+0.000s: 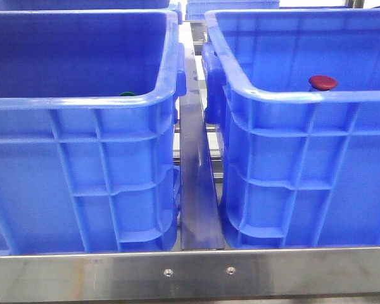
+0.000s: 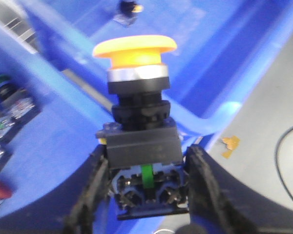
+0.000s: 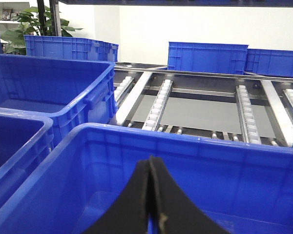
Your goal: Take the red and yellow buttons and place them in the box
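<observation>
While left hand [image 2: 147, 195] clamps yellow button [image 2: 135, 51], right hand [image 3: 151, 204] pinched empty; red button [image 1: 323, 82] behind crate rim [image 1: 304, 96].

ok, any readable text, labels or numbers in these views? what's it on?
None readable.
Yellow button in the left claw: no marking visible on cap or base.
Parts in the crate behind it: pale patches, too blurred to read.
Front crates: plain, no text.

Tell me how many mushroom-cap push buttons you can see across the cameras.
3, possibly more hidden below crate rims. A yellow button held in the left tool. A red button inside the right crate. A green cap peeking over the left crate's rim.
</observation>
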Action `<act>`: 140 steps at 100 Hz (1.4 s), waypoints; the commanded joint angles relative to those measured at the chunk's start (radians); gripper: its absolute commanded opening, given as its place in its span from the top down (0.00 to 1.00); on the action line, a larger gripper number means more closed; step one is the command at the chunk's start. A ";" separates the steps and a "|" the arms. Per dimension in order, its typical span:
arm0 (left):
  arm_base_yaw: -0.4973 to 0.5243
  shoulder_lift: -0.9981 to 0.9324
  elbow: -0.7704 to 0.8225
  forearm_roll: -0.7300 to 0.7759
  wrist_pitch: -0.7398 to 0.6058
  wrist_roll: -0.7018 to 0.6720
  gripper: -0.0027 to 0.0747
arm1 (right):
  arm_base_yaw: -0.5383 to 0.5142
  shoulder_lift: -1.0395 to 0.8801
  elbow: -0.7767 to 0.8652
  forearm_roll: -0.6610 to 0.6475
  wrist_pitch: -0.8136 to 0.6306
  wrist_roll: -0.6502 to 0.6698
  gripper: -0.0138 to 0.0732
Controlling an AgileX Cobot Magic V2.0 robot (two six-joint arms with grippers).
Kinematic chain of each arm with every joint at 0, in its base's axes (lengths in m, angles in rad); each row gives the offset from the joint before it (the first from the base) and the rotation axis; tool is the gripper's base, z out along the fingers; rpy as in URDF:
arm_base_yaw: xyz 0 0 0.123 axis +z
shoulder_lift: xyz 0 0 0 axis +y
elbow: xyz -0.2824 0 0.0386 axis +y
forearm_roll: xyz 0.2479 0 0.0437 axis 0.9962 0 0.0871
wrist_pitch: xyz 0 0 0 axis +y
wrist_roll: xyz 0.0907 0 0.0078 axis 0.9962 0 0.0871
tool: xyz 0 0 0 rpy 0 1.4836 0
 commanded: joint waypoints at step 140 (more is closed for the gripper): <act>-0.019 -0.023 -0.027 -0.006 -0.080 -0.002 0.99 | 0.045 0.390 -0.151 0.070 0.934 0.764 0.13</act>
